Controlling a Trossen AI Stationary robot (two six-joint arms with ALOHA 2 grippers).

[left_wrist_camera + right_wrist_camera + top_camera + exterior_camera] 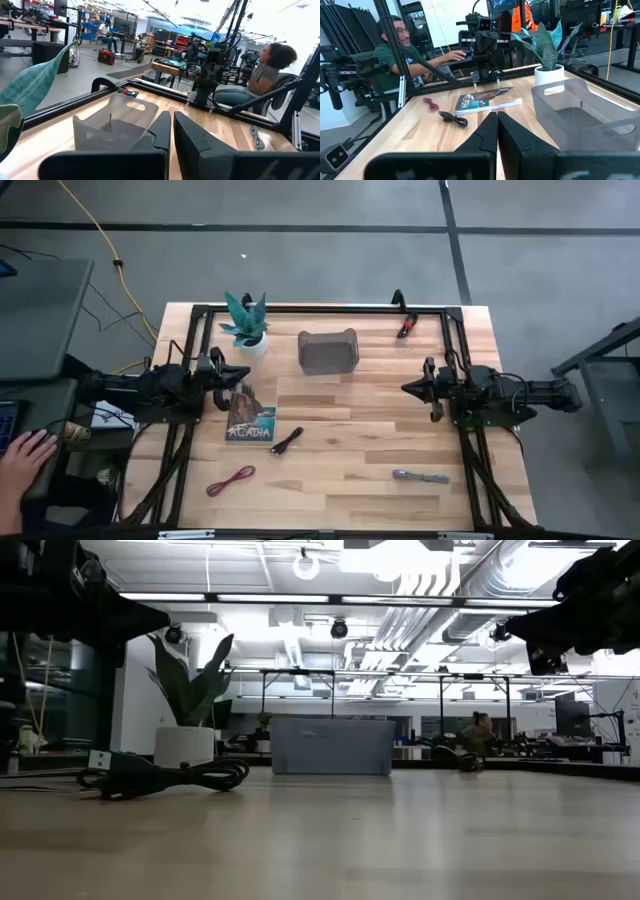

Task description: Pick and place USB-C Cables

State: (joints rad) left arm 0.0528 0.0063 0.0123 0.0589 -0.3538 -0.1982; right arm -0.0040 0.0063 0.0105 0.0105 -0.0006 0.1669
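Observation:
Four cable bundles lie flat on the wooden table. The black one (287, 442) (454, 118) is beside the book's near right corner. The dark red one (231, 480) (430, 104) is near the near edge. The silver-grey one (420, 476) (256, 137) lies near-right. The red-and-black one (406, 327) (129, 92) is at the far edge by the frame. My left gripper (240, 373) (170, 114) hovers shut over the table's left side, above the book's far end. My right gripper (408, 388) (497, 114) hovers shut on the right, facing it.
A grey translucent bin (328, 351) stands far-centre, with a potted plant (247, 323) to its left. A book (251, 412) lies left of centre. A black metal frame (320, 308) runs round the table. A person's hand (25, 455) rests off the left edge, and people sit beyond the table.

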